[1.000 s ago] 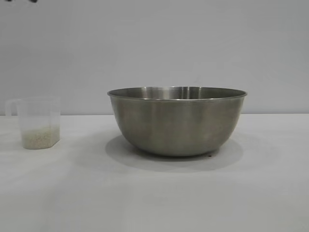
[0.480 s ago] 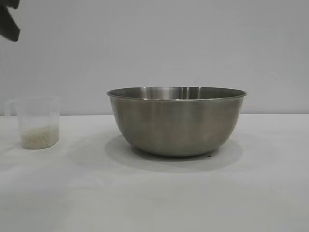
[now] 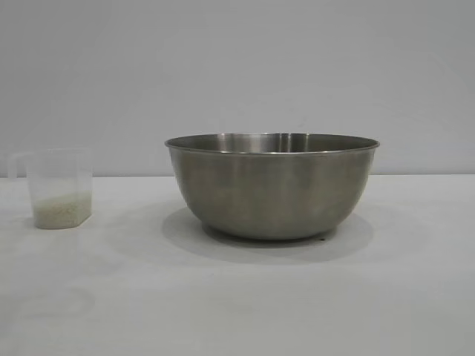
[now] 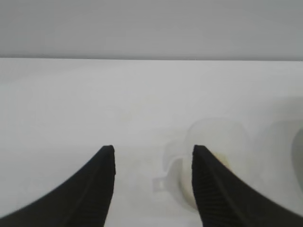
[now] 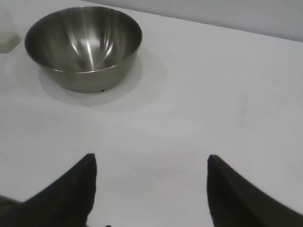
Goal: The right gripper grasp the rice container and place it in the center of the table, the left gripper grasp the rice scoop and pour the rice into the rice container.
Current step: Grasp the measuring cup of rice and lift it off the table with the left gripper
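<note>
The rice container, a large steel bowl, stands upright in the middle of the white table; it also shows empty in the right wrist view. The rice scoop, a frosted plastic cup, stands at the far left with a shallow layer of rice. In the left wrist view the scoop lies below the open left gripper, its handle between the fingers, one finger overlapping the cup. The right gripper is open and empty over bare table, well away from the bowl. Neither gripper shows in the exterior view.
A pale grey wall rises behind the table. Bare tabletop lies between scoop and bowl and to the bowl's right.
A dark part of the left arm showed at the exterior view's top left half a second ago and is now out of that view. Bowl and scoop have not moved.
</note>
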Action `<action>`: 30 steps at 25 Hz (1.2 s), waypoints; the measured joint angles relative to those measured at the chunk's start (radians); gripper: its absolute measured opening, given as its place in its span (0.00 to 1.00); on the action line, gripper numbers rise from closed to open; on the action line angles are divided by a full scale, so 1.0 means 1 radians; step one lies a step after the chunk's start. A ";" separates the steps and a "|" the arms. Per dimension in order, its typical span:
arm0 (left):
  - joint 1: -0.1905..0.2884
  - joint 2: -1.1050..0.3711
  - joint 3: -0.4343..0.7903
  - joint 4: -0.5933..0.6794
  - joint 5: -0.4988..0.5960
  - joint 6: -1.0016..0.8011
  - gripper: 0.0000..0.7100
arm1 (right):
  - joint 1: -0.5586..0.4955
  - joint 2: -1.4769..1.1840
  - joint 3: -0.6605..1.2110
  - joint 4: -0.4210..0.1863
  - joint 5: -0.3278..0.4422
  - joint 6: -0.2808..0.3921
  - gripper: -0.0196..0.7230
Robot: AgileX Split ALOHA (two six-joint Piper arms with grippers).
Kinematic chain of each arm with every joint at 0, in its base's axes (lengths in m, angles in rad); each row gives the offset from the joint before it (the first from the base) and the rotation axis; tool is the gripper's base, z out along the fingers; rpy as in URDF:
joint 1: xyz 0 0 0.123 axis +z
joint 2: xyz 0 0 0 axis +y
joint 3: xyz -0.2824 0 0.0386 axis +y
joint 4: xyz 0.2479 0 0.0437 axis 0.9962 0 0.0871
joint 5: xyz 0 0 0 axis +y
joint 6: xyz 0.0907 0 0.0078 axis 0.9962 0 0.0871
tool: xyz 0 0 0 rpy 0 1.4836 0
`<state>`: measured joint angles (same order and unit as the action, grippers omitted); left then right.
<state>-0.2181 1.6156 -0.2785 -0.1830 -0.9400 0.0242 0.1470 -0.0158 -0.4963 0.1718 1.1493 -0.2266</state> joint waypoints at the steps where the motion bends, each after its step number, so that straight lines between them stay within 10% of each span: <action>1: 0.000 0.034 0.007 0.018 -0.051 0.000 0.45 | 0.000 0.000 0.000 0.000 0.000 0.000 0.59; 19: 0.000 0.309 0.002 0.008 -0.197 0.001 0.45 | 0.000 0.000 0.000 0.000 0.000 0.002 0.59; 24: 0.000 0.357 -0.025 0.018 -0.201 0.006 0.21 | 0.000 0.000 0.000 0.000 0.000 0.002 0.59; 30: 0.000 0.379 -0.053 0.061 -0.203 0.036 0.39 | 0.000 0.000 0.000 0.000 0.000 0.002 0.59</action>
<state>-0.2181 1.9949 -0.3320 -0.1218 -1.1431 0.0600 0.1470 -0.0158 -0.4963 0.1718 1.1493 -0.2246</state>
